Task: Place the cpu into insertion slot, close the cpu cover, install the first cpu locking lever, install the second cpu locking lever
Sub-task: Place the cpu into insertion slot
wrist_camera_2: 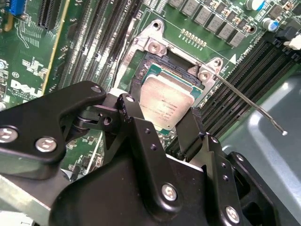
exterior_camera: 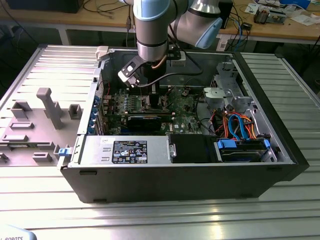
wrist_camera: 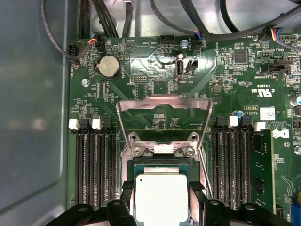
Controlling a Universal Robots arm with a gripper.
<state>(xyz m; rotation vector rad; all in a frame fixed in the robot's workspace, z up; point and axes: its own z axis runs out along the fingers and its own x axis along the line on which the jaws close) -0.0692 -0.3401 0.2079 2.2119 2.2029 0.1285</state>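
My gripper (exterior_camera: 151, 91) reaches down into the open computer case (exterior_camera: 280, 165) over the green board. In both wrist views the cpu (wrist_camera: 160, 195) (wrist_camera_2: 167, 104), a small square chip with a silvery top, sits between my black fingers (wrist_camera: 127, 189) (wrist_camera_2: 194, 126), which press on its two opposite edges. My gripper (wrist_camera: 162, 188) (wrist_camera_2: 160, 117) holds it right at the insertion slot (wrist_camera: 162, 167) (wrist_camera_2: 151, 70); whether it is fully seated I cannot tell. The cpu cover (wrist_camera: 162, 100) stands swung open beyond the slot. A thin locking lever (wrist_camera_2: 249, 104) (wrist_camera: 205, 170) sticks out, unlatched.
Long black memory slots (wrist_camera: 94, 165) (wrist_camera: 230, 165) flank the socket. A coin battery (wrist_camera: 108, 66) and cable plugs lie beyond it. In the exterior view a power supply (exterior_camera: 125, 150) and a drive bay with blue and orange cables (exterior_camera: 240, 127) fill the case front. A grey fixture tray (exterior_camera: 35, 125) lies outside.
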